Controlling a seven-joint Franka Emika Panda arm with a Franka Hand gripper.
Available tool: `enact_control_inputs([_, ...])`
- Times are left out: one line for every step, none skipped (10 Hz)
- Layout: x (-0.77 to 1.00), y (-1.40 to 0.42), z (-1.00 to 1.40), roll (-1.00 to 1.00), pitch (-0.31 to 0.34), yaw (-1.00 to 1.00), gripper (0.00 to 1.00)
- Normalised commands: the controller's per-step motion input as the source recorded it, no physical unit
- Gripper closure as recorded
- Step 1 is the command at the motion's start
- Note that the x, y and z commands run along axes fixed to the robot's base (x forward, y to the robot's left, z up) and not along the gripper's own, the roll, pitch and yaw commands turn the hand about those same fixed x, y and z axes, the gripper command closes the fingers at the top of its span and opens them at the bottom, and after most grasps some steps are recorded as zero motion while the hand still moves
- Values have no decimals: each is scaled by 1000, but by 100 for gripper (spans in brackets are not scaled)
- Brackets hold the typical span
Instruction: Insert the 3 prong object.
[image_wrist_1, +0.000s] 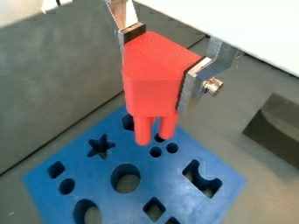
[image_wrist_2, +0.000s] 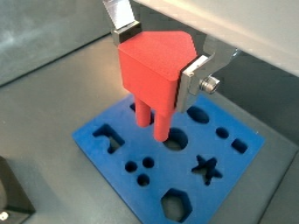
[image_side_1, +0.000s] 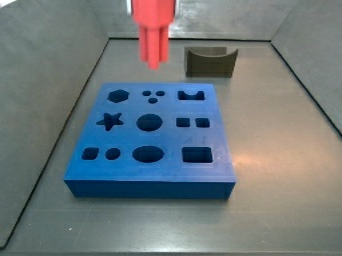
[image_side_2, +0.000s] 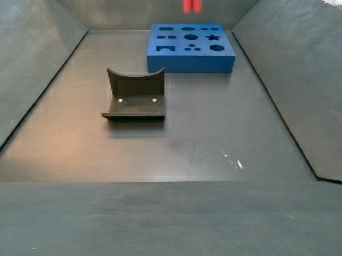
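Note:
My gripper (image_wrist_1: 163, 61) is shut on the 3 prong object (image_wrist_1: 155, 77), a salmon-red peg, and also shows in the other wrist view (image_wrist_2: 160, 57). The silver fingers (image_wrist_1: 197, 84) clamp its block body and the prongs (image_wrist_2: 152, 121) point down. The peg hangs above the blue block (image_wrist_1: 70, 179) without touching it. In a side view the peg (image_side_1: 151, 35) hovers over the block's far edge (image_side_1: 154, 125), behind the cluster of three small holes (image_side_1: 154, 96). In the other side view only the peg's tip (image_side_2: 194, 6) shows above the block (image_side_2: 191, 60). The gripper is out of frame in both side views.
A dark olive U-shaped block (image_side_1: 210, 62) stands on the floor beyond the blue block, and shows nearer in the other side view (image_side_2: 134, 95). The blue block has several other shaped holes, among them a star (image_side_1: 112, 122) and a large round one (image_side_1: 150, 122). Grey walls ring the floor.

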Motion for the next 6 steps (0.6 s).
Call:
enact_control_inputs([-123, 214, -603, 127, -3, -29, 100])
enact_control_inputs([0, 194, -560, 107, 0, -3, 100])
enact_control_inputs([11, 186, -466, 129, 0, -26, 100])
enact_control_inputs([6, 254, -457, 137, 10, -57, 100])
enact_control_inputs([114, 149, -469, 76, 3, -26, 100])
enact_control_inputs([140, 100, -414, 0, 0, 0, 100])
